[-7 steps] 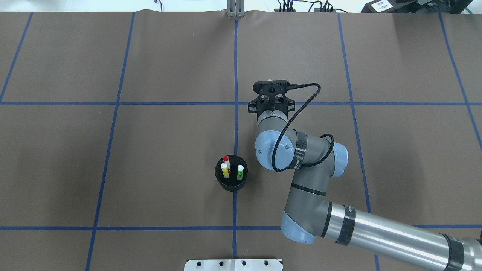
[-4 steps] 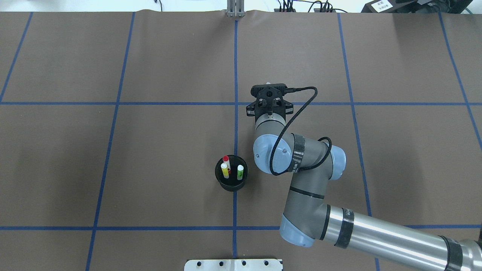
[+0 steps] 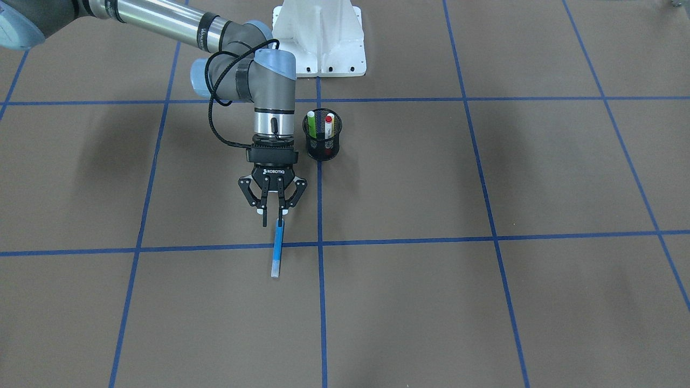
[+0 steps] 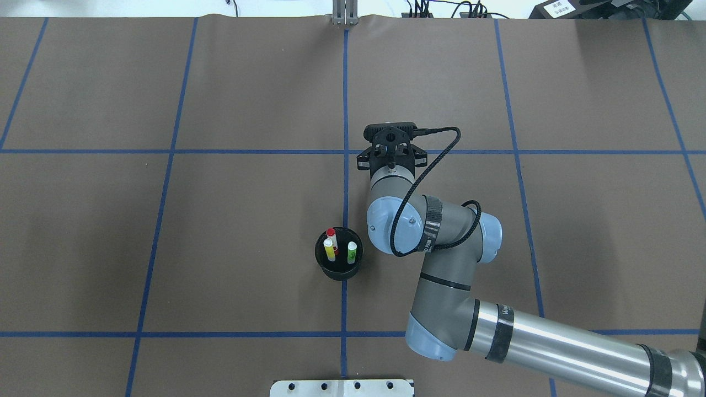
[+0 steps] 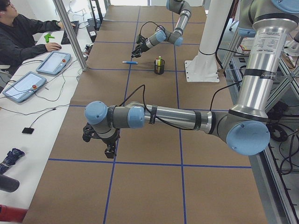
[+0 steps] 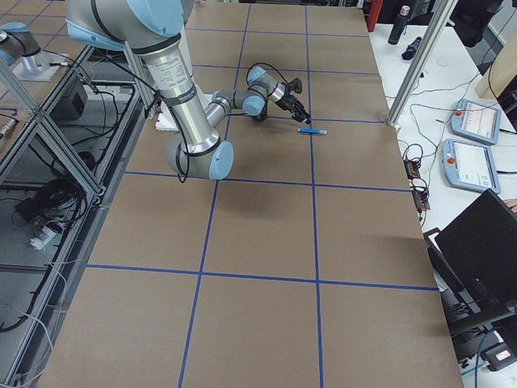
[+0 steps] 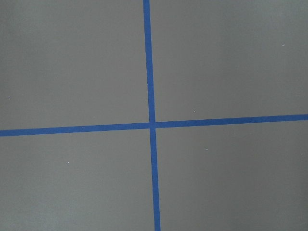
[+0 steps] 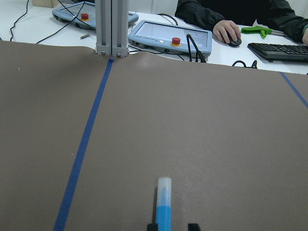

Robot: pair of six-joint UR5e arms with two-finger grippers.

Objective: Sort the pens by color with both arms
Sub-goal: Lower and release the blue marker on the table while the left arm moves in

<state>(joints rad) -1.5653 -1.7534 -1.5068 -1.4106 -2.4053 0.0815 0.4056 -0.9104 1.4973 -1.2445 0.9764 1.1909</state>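
My right gripper [image 3: 272, 214] hangs low over the table, its jaws open around the near end of the blue pen [image 3: 277, 248]. The pen lies flat on the brown table. In the right wrist view the pen [image 8: 163, 202] lies between my two fingertips, close to the left one. A black mesh cup [image 4: 320, 255] holds the red-capped white pen [image 4: 331, 232], the yellow pen [image 4: 330, 251] and the lime green pen [image 4: 351, 253]. My left gripper [image 5: 110, 150] shows only in the exterior left view, far from the pens; I cannot tell whether it is open or shut.
The cup [image 3: 322, 146] stands just beside my right arm's wrist. The white base pedestal [image 3: 319, 37] is behind it. Blue tape lines [image 7: 150, 124] grid the table. An operator [image 5: 23, 35] sits past the far edge with tablets.
My right wrist has shifted slightly left and back toward the robot's base. The cup and its three pens have not moved.
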